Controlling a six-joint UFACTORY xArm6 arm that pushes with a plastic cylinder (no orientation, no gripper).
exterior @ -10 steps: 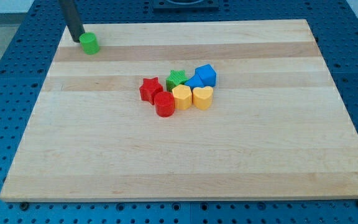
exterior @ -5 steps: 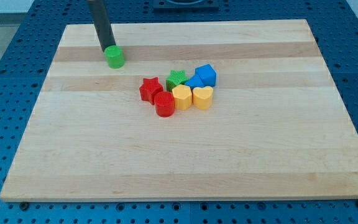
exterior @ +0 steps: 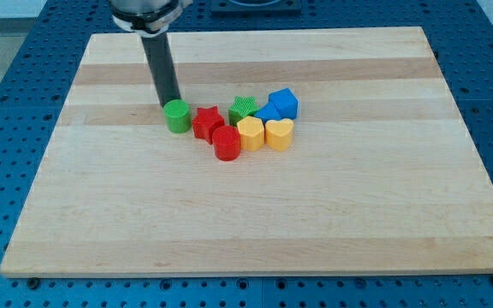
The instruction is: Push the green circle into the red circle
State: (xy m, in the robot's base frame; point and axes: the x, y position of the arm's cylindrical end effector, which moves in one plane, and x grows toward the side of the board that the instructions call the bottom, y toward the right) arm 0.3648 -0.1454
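Note:
The green circle (exterior: 177, 116) sits on the wooden board (exterior: 255, 222), left of centre, touching or almost touching the left side of the red star (exterior: 206, 122). The red circle (exterior: 227, 144) lies just below and right of the red star. My tip (exterior: 169, 104) is at the green circle's upper left edge, right against it. The dark rod rises from there toward the view's top.
A cluster sits at the board's centre: a green star (exterior: 243, 109), a yellow hexagon-like block (exterior: 251, 133), a yellow heart (exterior: 279, 133), a blue block (exterior: 268, 113) and a blue cube (exterior: 284, 103). Blue perforated table surrounds the board.
My tip has pushed the green circle from the board's top left corner down and right, up to the red star's left side. The cluster has not moved.

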